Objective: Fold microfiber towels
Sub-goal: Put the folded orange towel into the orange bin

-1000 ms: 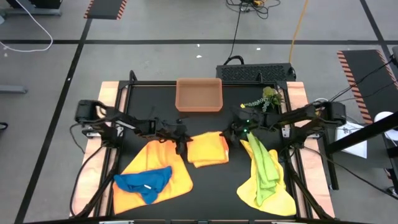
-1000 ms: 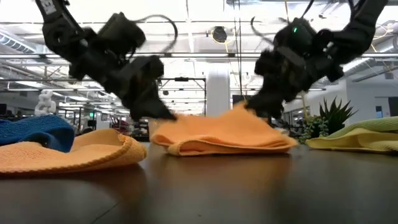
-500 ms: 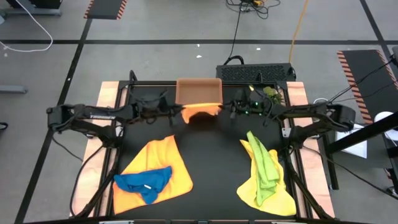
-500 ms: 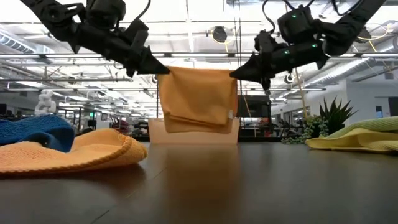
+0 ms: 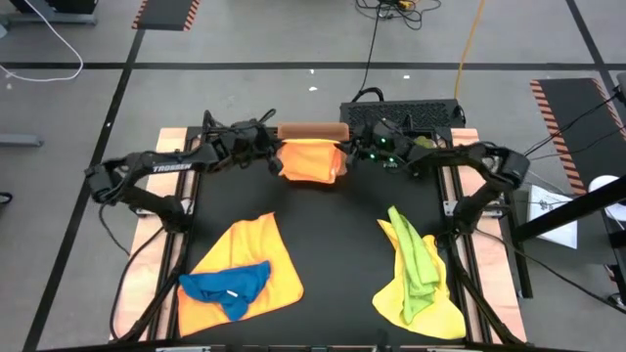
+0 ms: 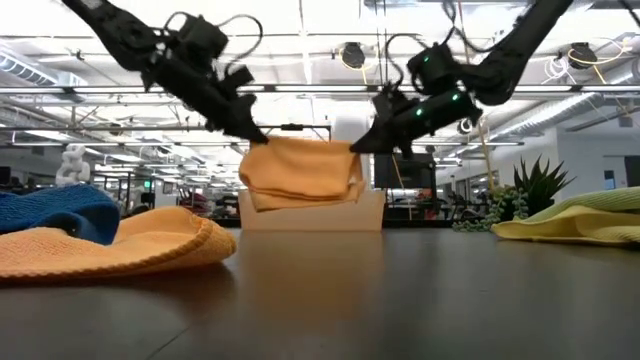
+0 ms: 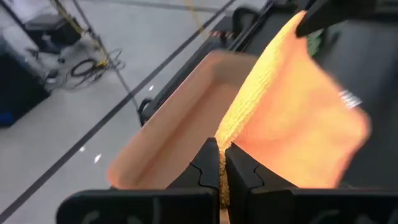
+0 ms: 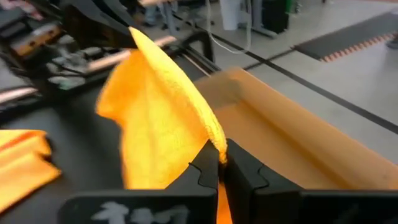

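A folded orange microfiber towel (image 5: pixel 311 162) hangs between my two grippers over the orange-brown tray (image 5: pixel 311 128) at the table's far middle. My left gripper (image 5: pixel 277 150) is shut on its left upper corner and my right gripper (image 5: pixel 344 153) on its right upper corner. The low view shows the towel (image 6: pixel 300 172) hanging in front of the tray (image 6: pixel 312 214). Near the front left, a blue towel (image 5: pixel 227 283) lies bunched on a spread orange towel (image 5: pixel 256 249). At the front right, a lime green towel (image 5: pixel 415 256) lies on a yellow one (image 5: pixel 419 303). My left gripper pinches the folded towel's top edge at its left corner (image 7: pixel 231 138) between its two fingers. The fingers come from the table's left, slanting slightly down. The towel hangs below, clear of the table. My right gripper pinches the top edge at the right corner (image 8: pixel 212 138) between its two fingers. The fingers come from the table's right, nearly level. The top edge (image 6: pixel 305 142) runs between both grippers with only a slight sag, and the rest hangs free.
A small green plant sprig (image 5: pixel 424 144) lies right of the tray, close to my right arm. A black box (image 5: pixel 403 110) stands beyond the table's far edge. Bare black tabletop (image 5: pixel 333 235) lies in the middle, between the two towel piles.
Both grippers have lifted the folded orange towel off the table's middle and carried it up and toward the far edge, over the tray. The towel lay flat on the table and now hangs from its top edge between them. Both wrists have tipped up toward level.
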Robot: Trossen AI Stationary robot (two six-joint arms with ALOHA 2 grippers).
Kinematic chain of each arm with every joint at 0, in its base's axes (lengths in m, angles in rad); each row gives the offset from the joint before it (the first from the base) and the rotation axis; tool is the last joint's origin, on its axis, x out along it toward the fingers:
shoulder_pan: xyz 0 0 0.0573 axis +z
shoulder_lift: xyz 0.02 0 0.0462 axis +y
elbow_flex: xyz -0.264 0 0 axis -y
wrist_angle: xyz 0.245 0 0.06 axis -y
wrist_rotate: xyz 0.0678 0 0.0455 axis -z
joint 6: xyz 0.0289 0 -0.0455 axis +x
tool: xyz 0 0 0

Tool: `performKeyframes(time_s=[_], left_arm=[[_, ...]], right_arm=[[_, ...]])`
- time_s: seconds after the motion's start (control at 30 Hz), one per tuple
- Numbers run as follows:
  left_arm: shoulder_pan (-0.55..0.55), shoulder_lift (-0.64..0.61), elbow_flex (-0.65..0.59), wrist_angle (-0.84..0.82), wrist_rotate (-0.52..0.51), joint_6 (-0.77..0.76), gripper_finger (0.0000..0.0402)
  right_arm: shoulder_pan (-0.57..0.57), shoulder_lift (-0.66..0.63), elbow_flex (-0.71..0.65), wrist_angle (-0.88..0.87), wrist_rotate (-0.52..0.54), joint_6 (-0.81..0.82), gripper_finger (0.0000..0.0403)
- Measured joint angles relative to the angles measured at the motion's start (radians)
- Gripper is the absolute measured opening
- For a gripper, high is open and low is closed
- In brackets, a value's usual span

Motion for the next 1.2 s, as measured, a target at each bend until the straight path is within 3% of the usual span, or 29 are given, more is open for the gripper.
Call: performKeyframes(time_s=[0.27, 0.67, 1.0, 1.2], left_arm=[[0.100, 0.213, 0.089, 0.004, 0.044, 0.064, 0.0003], [0.118, 0.434, 0.226, 0.005, 0.037, 0.100, 0.0011], [0.117, 0.454, 0.228, 0.011, 0.016, 0.095, 0.0019], [0.115, 0.449, 0.228, 0.012, 0.010, 0.081, 0.0070]], right_arm=[[-0.056, 0.134, 0.074, -0.037, 0.008, -0.030, 0.0000], [-0.113, 0.223, 0.087, -0.028, 0.013, -0.026, 0.0018], [-0.110, 0.221, 0.087, -0.021, 0.004, -0.024, 0.0022], [-0.111, 0.206, 0.087, -0.011, 0.005, 0.005, 0.0058]])
